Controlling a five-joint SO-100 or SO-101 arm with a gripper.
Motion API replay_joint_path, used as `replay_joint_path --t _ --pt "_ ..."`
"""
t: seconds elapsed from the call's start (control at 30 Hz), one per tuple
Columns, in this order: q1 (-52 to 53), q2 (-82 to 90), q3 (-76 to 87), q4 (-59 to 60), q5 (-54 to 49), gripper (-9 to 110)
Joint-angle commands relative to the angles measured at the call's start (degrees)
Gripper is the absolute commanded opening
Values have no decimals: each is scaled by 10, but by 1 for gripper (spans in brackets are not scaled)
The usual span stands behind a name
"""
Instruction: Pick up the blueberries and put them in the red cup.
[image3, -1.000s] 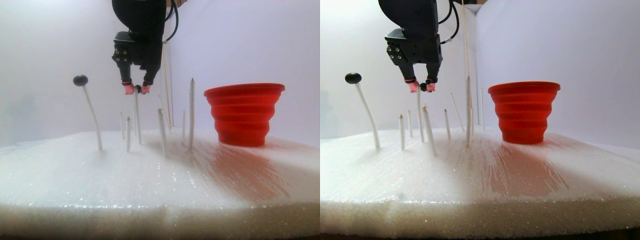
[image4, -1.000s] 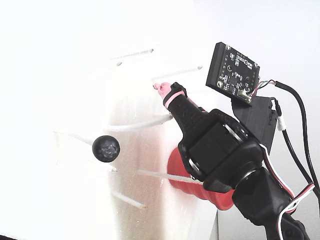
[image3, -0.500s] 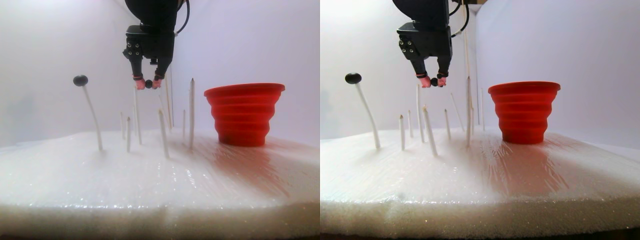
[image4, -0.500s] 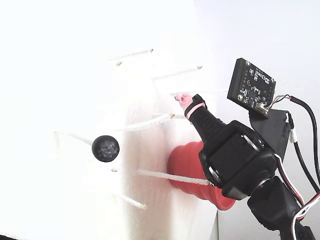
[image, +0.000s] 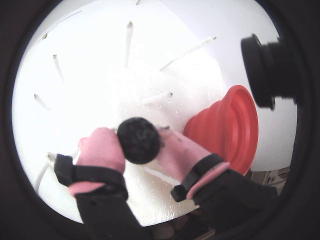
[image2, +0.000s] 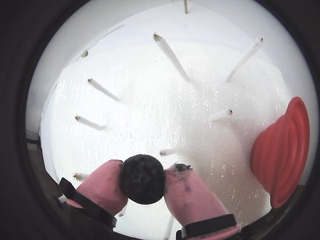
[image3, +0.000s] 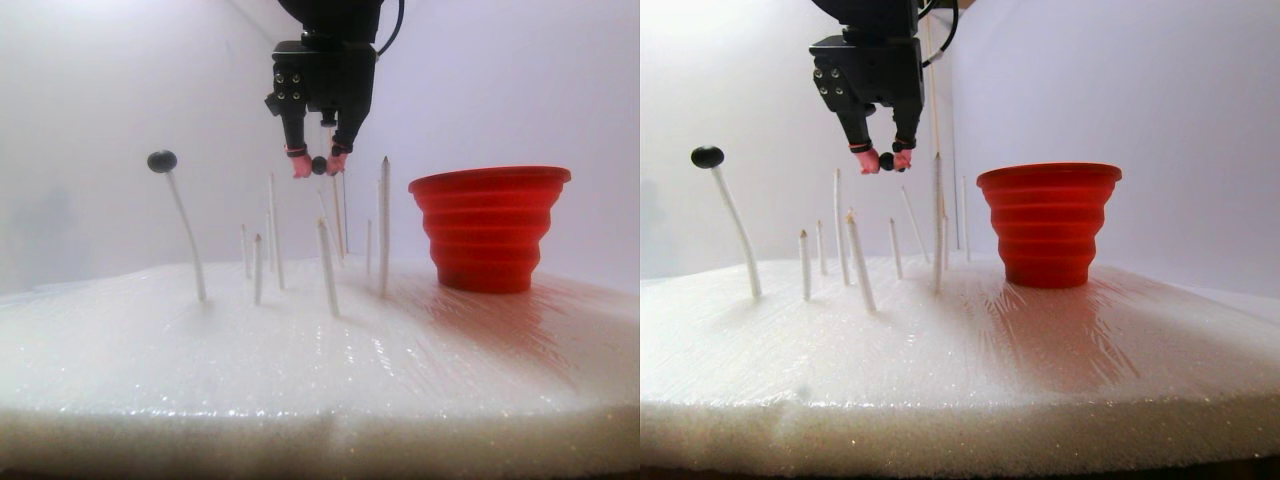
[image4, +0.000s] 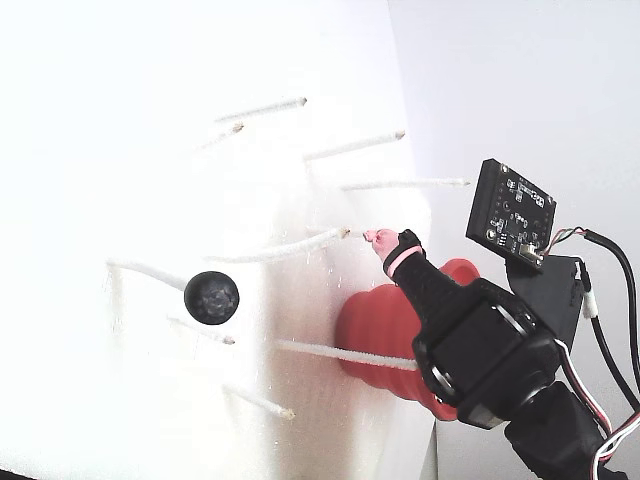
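Blueberry (image: 138, 140) pinched between tool (image: 140, 145) fingertips, above sticks.

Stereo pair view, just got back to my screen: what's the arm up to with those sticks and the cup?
The gripper is shut on a small blueberry, pinched between its pink fingertips in mid-air above the white sticks. It hangs left of the red cup in the stereo pair view, not yet over the rim. One larger blueberry sits on a bent stick at the far left.
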Motion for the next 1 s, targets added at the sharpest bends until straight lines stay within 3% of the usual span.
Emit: replay_joint_path --t 0.0,0.97 --pt "13 72 -15 11 -4 11" --pt "134 156 -13 121 -20 11"
